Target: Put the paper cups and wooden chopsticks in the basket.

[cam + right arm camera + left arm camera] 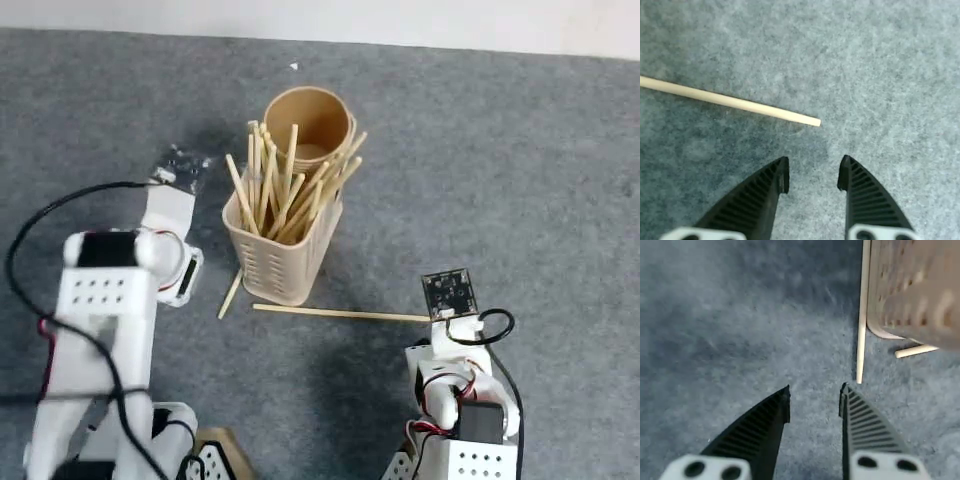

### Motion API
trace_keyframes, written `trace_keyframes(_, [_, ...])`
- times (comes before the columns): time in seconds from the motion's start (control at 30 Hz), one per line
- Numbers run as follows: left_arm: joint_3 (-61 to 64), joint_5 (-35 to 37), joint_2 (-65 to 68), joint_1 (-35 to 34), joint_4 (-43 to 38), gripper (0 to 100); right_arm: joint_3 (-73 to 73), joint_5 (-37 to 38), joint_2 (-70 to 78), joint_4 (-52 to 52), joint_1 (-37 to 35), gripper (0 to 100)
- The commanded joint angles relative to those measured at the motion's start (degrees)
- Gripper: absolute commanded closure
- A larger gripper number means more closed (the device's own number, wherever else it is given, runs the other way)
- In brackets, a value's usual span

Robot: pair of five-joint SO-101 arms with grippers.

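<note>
Wooden chopsticks stand bundled in the beige plastic basket with perforated walls. A brown paper cup appears to sit in its far end, so most of the task seems done. Two thin round pieces remain on the grey, felt-like tabletop: a long stick in front of the basket and a second stick beside its corner. The left gripper and the right gripper have their fingers partly open and hold nothing.

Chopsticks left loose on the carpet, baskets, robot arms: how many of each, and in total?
Loose chopsticks: 2
Basket: 1
Robot arms: 2
Total: 5
</note>
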Motion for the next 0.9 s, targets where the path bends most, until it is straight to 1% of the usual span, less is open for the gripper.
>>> trace_keyframes(0.0, [-0.04,-0.62,4.88,0.75,-2.11,81,6.73,0.53,-0.66,0.31,0.66,82.9])
trace_keyframes(0.17, [0.13,-0.62,10.33,5.67,-2.20,82,6.73,0.53,-0.66,0.31,0.66,82.9])
trace_keyframes(0.27, [0.22,-0.62,12.62,7.16,-2.20,82,6.73,0.53,-0.66,0.31,0.66,82.9])
trace_keyframes(0.33, [0.22,-0.70,13.93,7.16,-2.37,82,6.73,0.53,-0.66,0.31,0.66,82.9])
trace_keyframes(0.43, [0.31,-0.79,16.75,7.16,-4.84,82,6.73,0.53,-0.66,0.31,0.66,82.9])
trace_keyframes(0.57, [0.04,-0.79,23.08,6.90,-7.38,82,6.73,0.53,-0.66,0.31,0.66,82.9])
trace_keyframes(0.73, [-0.13,-0.26,28.62,6.73,-10.46,86,6.73,0.53,-0.66,0.31,0.66,82.9])
trace_keyframes(0.83, [-1.27,4.48,28.00,4.09,-11.43,87,6.73,0.53,-0.66,0.31,0.66,82.9])
trace_keyframes(0.87, [-2.24,4.92,27.03,3.21,-11.25,87,6.73,0.53,-0.66,0.31,0.66,82.9])
